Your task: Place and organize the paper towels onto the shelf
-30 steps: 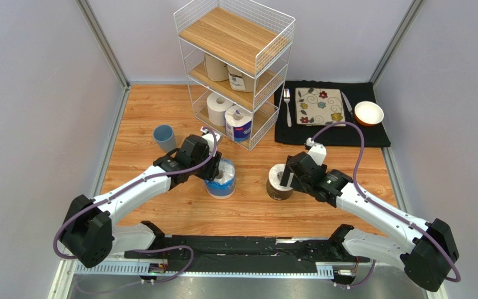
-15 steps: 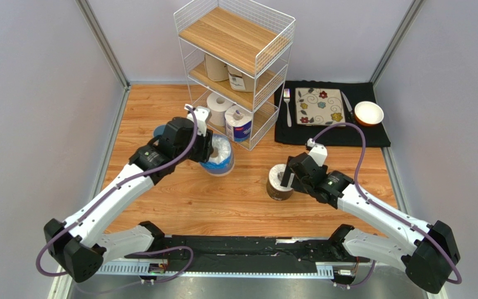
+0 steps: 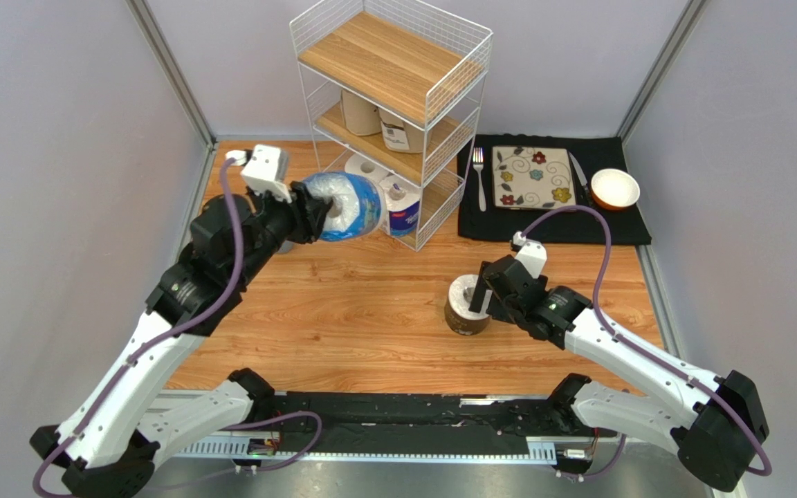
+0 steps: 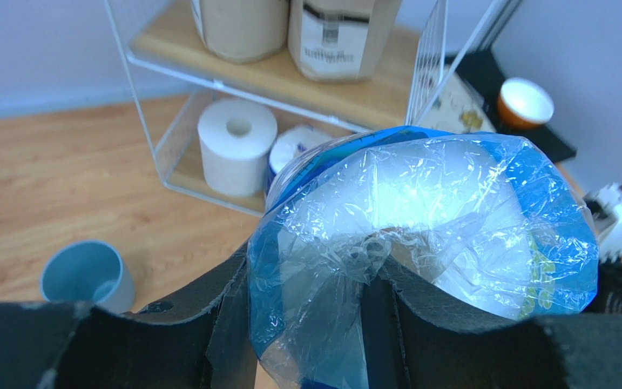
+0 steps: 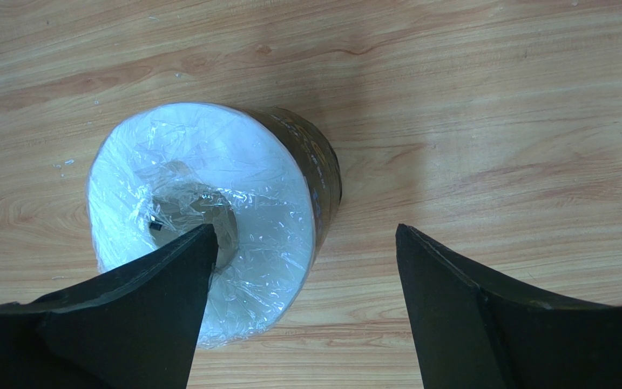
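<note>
Through the top camera, the blue-wrapped roll [image 3: 338, 208], upright on the surface [image 3: 371, 311] a second before, was seen lifted and clamped in the left hand [image 3: 309, 216] just beside the bottom tier of the shelf [image 3: 392, 62], while the right hand [image 3: 479, 298] was unmoved at the dark-wrapped roll [image 3: 461, 322]. Through the left wrist, a blue cup [image 4: 87, 279], hidden from above, and a tan roll [image 4: 338, 28] with an unreadable printed label were shown. Through the right wrist, that hand was seen spread wide, one finger [image 5: 128, 308] over the standing roll's core.

The tan-wrapped roll [image 4: 338, 32] carries illegibly small print.
</note>
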{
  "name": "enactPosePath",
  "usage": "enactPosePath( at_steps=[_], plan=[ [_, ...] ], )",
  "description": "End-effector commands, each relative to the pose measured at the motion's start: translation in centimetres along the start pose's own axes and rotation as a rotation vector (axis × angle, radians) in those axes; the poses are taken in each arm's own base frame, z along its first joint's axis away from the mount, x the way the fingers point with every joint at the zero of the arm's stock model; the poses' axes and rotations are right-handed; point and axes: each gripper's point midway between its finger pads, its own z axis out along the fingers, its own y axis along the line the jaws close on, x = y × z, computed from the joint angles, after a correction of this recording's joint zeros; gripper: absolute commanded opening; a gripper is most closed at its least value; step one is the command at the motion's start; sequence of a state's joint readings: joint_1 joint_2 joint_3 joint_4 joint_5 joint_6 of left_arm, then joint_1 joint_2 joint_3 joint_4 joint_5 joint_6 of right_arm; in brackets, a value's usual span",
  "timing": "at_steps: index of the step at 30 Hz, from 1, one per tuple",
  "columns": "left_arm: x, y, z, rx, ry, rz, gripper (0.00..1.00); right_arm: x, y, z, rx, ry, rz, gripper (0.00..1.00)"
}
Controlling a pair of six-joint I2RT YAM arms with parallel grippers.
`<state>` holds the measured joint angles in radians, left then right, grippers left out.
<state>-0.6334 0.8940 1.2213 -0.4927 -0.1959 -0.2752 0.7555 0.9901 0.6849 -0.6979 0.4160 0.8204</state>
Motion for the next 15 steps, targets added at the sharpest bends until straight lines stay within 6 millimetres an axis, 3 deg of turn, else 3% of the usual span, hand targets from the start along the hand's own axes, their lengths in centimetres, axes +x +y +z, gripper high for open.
enactPosePath(
  at_steps=[1,7,9,10,12,13,15],
  plan=[
    [-8.8,-0.1,-3.2,0.015,-0.375,-0.081,0.0,-0.3,0.0,-0.2,-0.007,-0.008,-0.009,0.84],
    [-14.0,-1.2,-5.1,0.069,-0.547,-0.08,0.0,-0.1,-0.3,-0.3,-0.007,-0.007,-0.013,0.84],
    [-15.2,-1.7,-4.6,0.079,-0.567,-0.065,0.0,-0.1,-0.4,-0.4,-0.004,-0.01,-0.015,0.84],
    [-16.8,-2.3,-5.2,0.102,-0.603,-0.063,0.0,-0.2,-0.5,-0.4,-0.002,-0.013,-0.015,0.84],
    [-17.6,-2.9,-3.8,0.109,-0.594,-0.032,0.0,-0.3,-0.5,-0.5,-0.003,-0.018,-0.016,0.84],
    [-19.8,-3.2,-4.6,0.119,-0.653,-0.033,0.0,-0.3,-0.6,-0.5,0.001,-0.019,-0.02,0.84],
    [-20.5,-3.6,-3.3,0.114,-0.657,-0.013,0.0,-0.4,-0.8,-0.5,0.005,-0.024,-0.023,0.84]
  ],
)
